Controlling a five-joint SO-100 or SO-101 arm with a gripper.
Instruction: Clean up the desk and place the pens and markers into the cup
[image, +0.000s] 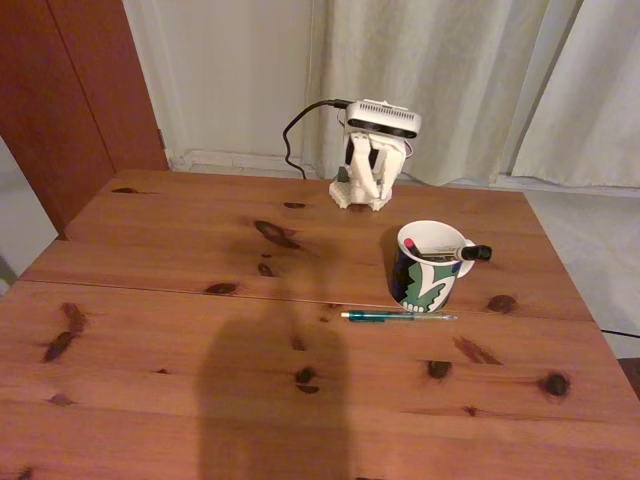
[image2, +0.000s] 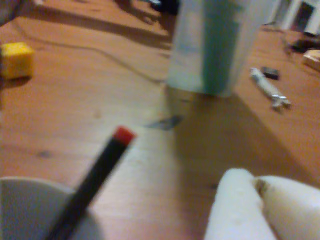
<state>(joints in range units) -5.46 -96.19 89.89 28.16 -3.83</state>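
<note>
Fixed view: reddish-brown desk (image: 150, 330) with dark knots and a seam across its width; white arm (image: 375, 160) folded up at the far edge, cable trailing off to the left, pincer discernible there. Right of centre, the cup (image: 428, 285), holding the black pen (image: 412, 247) with its red tip at the left rim and the white marker (image: 450, 252), black cap jutting past the right rim. Just on the near side of the cup, flat on the wood, the green pen (image: 400, 316) – left to right, close to the cup's base. Wrist view, blurred: black pen with red tip rising from a white rim at lower left; gripper (image2: 257, 210) at lower right – two white fingers (image2: 232, 205) side by side, tips in view, grip impossible to tell. Farther off, a yellow block (image2: 16, 60) at left and a pale translucent container (image2: 215, 45).
</note>
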